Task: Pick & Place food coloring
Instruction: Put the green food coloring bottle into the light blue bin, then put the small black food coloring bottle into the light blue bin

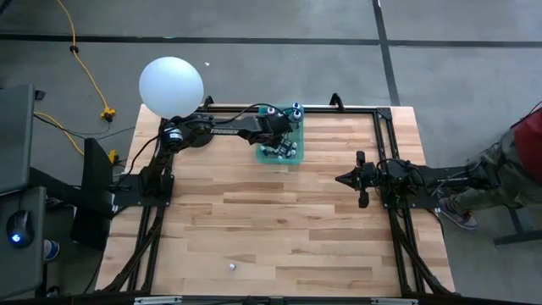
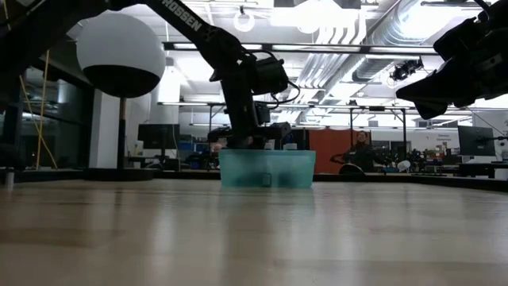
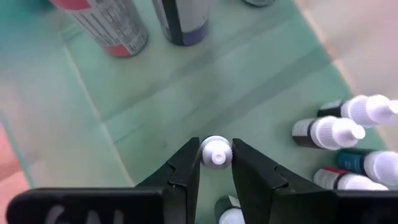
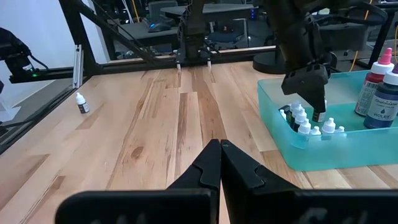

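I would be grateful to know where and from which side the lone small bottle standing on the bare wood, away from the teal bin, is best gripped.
The lone bottle stands upright with nothing around it. Probably best to come straight down from above and close on its body just under the white cap, where the shoulder would stop it slipping. The right hand, shut and idle over the table, looks closer to it.
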Tool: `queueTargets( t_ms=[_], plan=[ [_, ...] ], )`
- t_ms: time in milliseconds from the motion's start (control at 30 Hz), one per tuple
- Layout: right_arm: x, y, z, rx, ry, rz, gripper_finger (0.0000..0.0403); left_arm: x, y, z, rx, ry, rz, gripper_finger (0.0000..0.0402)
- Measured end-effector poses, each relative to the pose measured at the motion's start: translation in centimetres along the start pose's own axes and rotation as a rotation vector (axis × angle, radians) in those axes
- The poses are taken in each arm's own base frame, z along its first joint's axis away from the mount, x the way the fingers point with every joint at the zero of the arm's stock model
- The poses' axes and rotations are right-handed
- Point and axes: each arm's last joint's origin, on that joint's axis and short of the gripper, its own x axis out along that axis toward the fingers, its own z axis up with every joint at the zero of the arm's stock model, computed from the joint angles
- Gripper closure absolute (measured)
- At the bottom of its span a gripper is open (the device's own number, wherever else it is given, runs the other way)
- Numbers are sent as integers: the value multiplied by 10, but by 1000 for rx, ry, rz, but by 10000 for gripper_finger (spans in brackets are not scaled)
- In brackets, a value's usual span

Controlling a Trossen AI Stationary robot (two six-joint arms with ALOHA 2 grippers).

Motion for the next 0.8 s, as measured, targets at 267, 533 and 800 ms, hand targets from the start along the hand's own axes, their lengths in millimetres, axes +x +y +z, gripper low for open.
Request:
queueTargets(
  t_ms=[267,533,800],
  plan=[
    [0,0,0,0,0,0,402,0,0,0,36,8,-14,320],
    [0,0,0,0,0,0,402,0,-2,0,75,25,-50,309],
    [0,0,0,0,0,0,402,0,-2,0,74,18,-53,235]
  ],
)
